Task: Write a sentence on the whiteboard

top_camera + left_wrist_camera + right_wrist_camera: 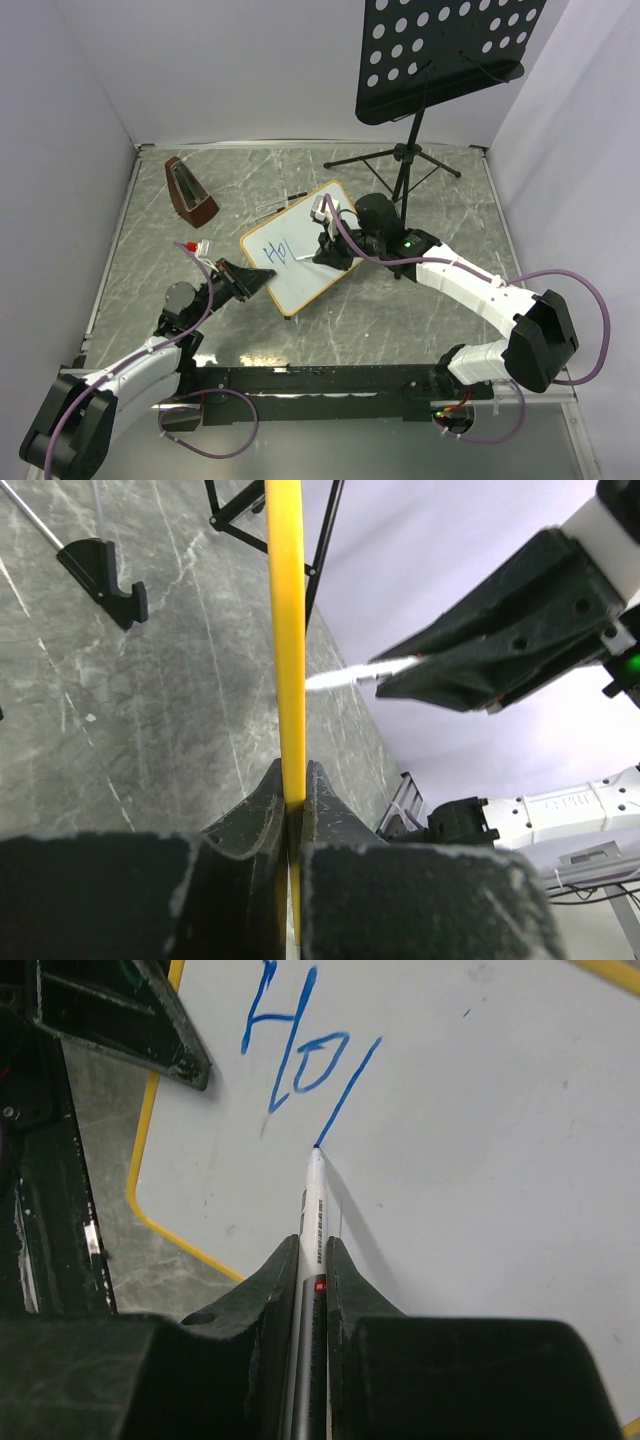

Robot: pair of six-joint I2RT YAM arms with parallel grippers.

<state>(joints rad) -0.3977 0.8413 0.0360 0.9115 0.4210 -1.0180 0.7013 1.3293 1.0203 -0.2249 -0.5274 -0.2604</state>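
**A:** Where is the whiteboard (300, 285)?

**B:** Near the middle of the grey desk (450, 190). It seems tilted up. My left tool (264, 284) is clamped on its yellow frame at the near-left edge and braces it.

**A:** And your right tool (322, 256)?

**B:** Closed around the marker (314, 1205). The tip touches the board at the foot of a slanted stroke. The sentence (300, 1060) reads "Ho" plus that stroke.

**A:** How would you finish the letter?

**B:** I'd lift cleanly, then loop the bowl from the stroke's top with light, even pressure. A firm left grip should stop the board rocking.
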